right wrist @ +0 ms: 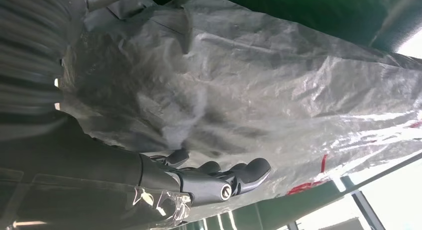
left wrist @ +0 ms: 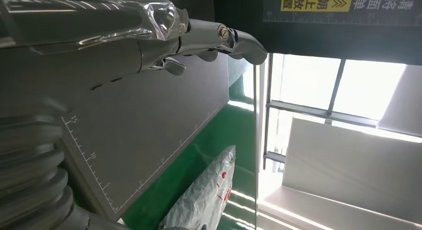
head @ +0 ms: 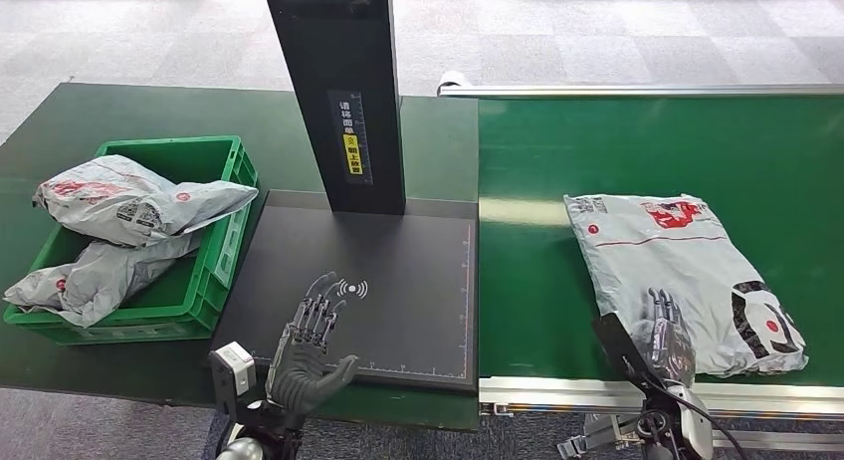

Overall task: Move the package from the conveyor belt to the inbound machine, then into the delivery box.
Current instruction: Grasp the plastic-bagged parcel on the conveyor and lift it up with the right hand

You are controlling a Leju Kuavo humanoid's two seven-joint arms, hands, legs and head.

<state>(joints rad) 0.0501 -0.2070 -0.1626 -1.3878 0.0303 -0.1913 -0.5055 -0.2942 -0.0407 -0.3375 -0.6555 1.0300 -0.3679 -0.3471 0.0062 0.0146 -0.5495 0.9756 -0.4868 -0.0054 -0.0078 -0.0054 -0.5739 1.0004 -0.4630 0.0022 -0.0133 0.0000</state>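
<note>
Lying flat on the green conveyor belt, the grey plastic mailer package with red and black print sits toward the near edge, well apart from the black scanning platform of the inbound machine. It looks soft and crinkly, a thin glossy film over something limp, so expect it to be light, to sag when lifted and to slip on smooth fingers. Best bet for a hold, I'd judge, is the near edge or a bunched fold of film rather than the flat top.

Right hand is over the package's near portion; the right wrist view shows its fingers spread above the wrinkled film, gripping nothing, and I cannot tell whether they touch it. Left hand hovers at the near edge of the platform, fingers apart and extended, empty.

Moving outward: the machine's tall black post rises from the back of the platform, carrying a yellow label. Beyond it to the left, the green plastic delivery crate stands on the dark green counter, already holding two grey mailer bags. So the first leg, belt to platform, is not yet done.
</note>
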